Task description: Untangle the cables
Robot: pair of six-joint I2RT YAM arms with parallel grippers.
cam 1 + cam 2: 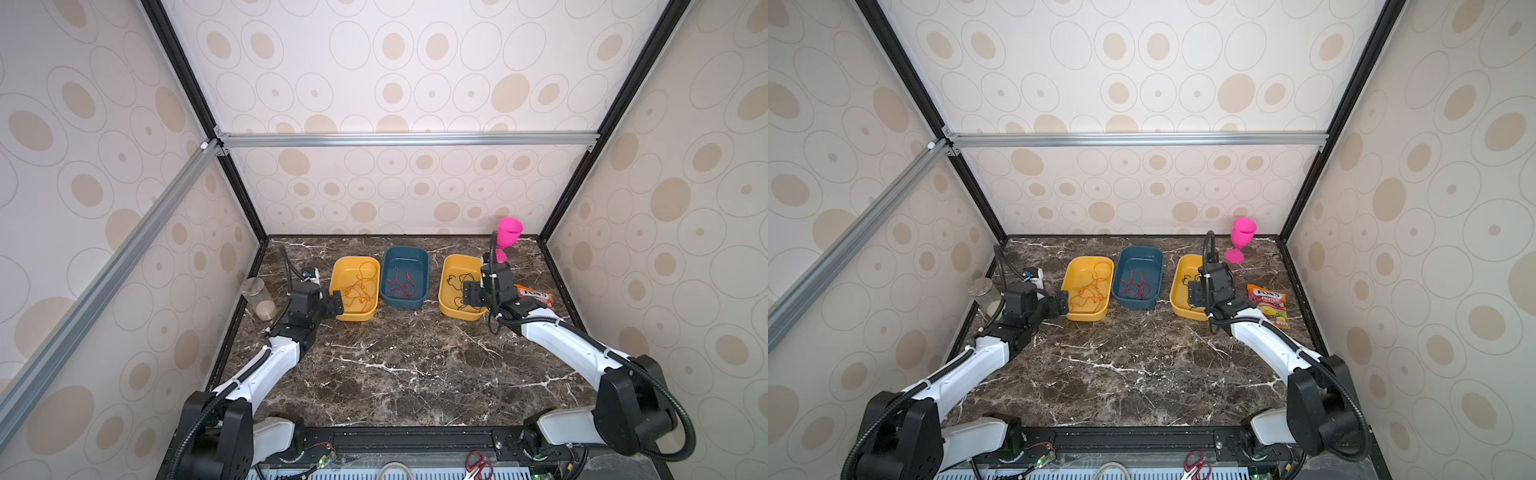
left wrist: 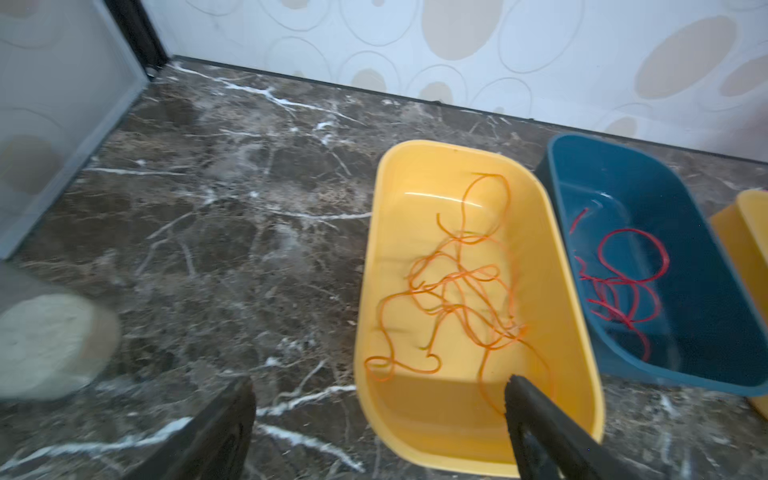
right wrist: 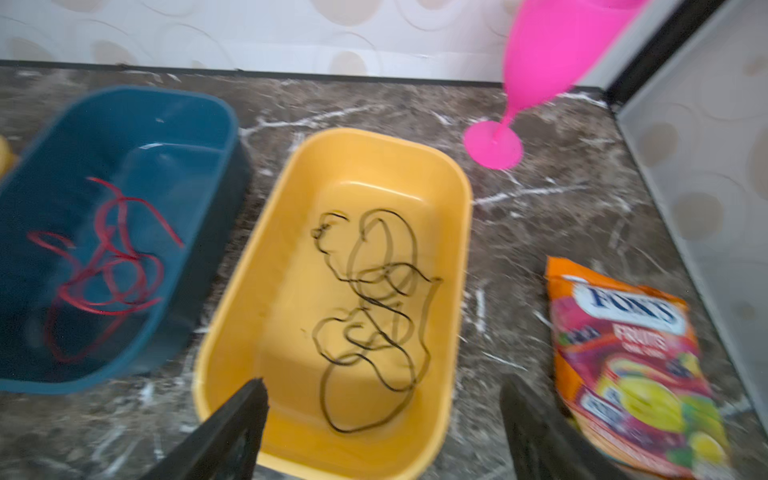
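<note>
In both top views, three trays stand in a row near the back edge of the bench (image 1: pixel 395 365). The orange cables (image 1: pixel 360 289) lie in the left yellow tray (image 1: pixel 353 319), the red cables (image 1: pixel 400 284) in the blue tray (image 1: pixel 405 306), and the black cables (image 1: pixel 459 286) in the right yellow tray (image 1: pixel 453 312). The left gripper (image 1: pixel 337 303) hangs at its tray's outer near corner. The right gripper (image 1: pixel 471 293) hangs over its own tray.

From the left wrist, we see the jaws spread wide and empty, one finger above the tray's near rim. The orange cables sprawl in loose, overlapping loops.

From the right wrist, the jaws are also apart and empty, and the black cables lie coiled just ahead.

We judge the cables nearly weightless, limp and string-thin. They would likely slip from a slack pinch and drag neighbouring loops along. We would pinch a free end or an outer loop clear of the pile.
</note>
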